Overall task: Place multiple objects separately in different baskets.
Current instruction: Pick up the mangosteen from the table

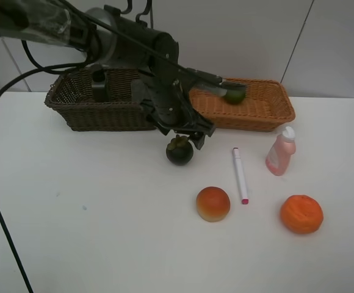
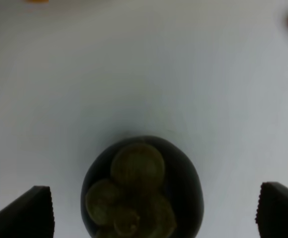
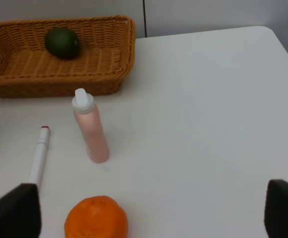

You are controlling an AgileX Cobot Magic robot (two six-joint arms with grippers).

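Left gripper (image 2: 156, 210) hangs over the mangosteen (image 1: 179, 151), jaws spread wide. Fruit's just in front of the brown basket (image 1: 97, 115) and tan basket (image 1: 263, 115) by the back edge. Right gripper (image 3: 149, 210) is spread apart too, empty.

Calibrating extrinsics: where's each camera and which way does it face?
Exterior high: mounted high, looking down across the table to the dark basket and tan basket; left arm shows.
Left wrist: on the left arm, looking down on the mangosteen between tips of the open left end effector.
Right wrist: raised, facing the tan basket; tips of the open right end effector show.
Shared: exterior and left wrist see the mangosteen.
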